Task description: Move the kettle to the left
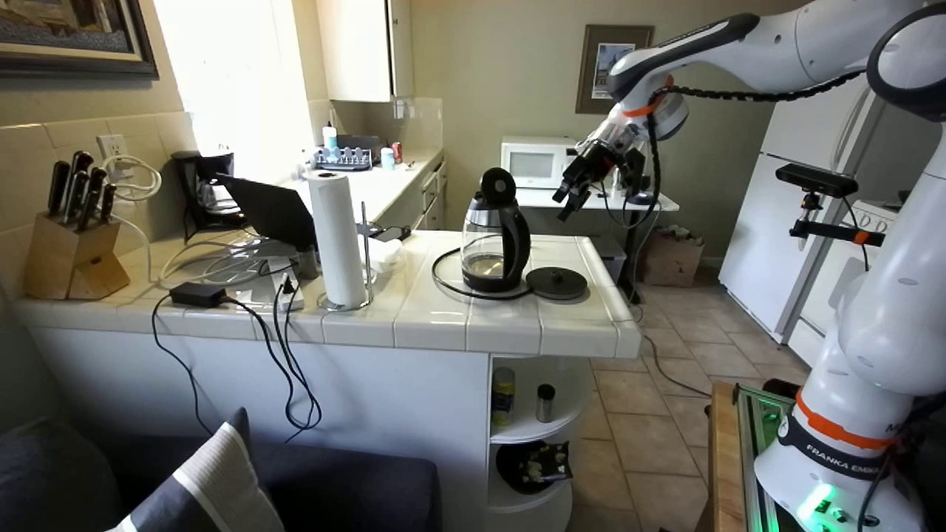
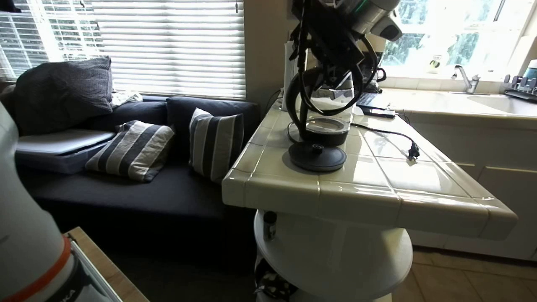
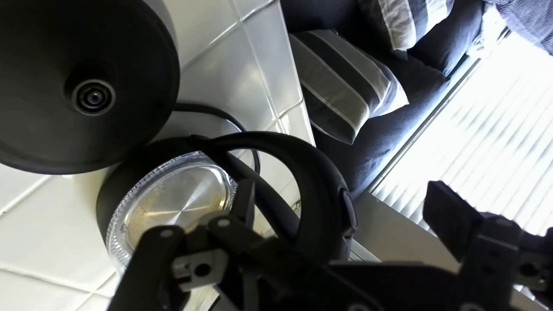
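The kettle (image 1: pixel 486 240) stands upright on the tiled counter. It has a clear glass body, a black base and lid, and an arched black handle. Its base also shows in an exterior view (image 2: pixel 326 136), where the arm and its cables hide much of the upper part. My gripper (image 1: pixel 565 206) is open and empty, above counter height on the handle side of the kettle, apart from it. In the wrist view the fingers (image 3: pixel 341 191) are spread wide. The handle (image 3: pixel 317 185) appears between them in the picture, farther off. The near finger covers part of the glass body (image 3: pixel 181 194).
A flat black disc (image 1: pixel 558 283) lies beside the kettle, on the handle side. A paper towel roll (image 1: pixel 338 240) stands farther along the counter, near a laptop (image 1: pixel 270 210) and a knife block (image 1: pixel 76 255). A black cord (image 1: pixel 447 279) curves around the kettle's base.
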{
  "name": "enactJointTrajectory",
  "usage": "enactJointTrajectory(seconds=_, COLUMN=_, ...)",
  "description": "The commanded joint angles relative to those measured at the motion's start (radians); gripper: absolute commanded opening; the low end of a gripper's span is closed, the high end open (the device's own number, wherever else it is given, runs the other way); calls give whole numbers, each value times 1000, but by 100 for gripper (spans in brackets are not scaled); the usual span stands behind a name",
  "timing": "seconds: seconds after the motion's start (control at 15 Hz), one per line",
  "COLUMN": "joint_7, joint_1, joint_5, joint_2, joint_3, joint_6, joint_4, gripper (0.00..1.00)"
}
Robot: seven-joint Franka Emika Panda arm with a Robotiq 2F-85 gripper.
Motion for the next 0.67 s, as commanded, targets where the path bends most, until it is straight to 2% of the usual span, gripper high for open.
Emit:
enactJointTrajectory(seconds=0.0, joint_7=0, joint_1=-17, joint_5=1, joint_2=0, joint_3=17, joint_6=-3, joint_4=5, gripper=100)
enactJointTrajectory(seconds=0.2, joint_7=4, joint_1=-15, joint_5=0, joint_2=-7, joint_3=22, joint_6=-4, joint_4=8, gripper=100)
enactJointTrajectory(seconds=0.33, joint_7=-66, joint_1=-14, joint_5=118, joint_2=35, joint_3=6, joint_6=-104, joint_4=34, gripper=100)
enactJointTrajectory(seconds=0.6, joint_7=-230, joint_1=-37, joint_5=306, joint_2=124, joint_3=7, joint_6=-190, joint_4=56, gripper=100)
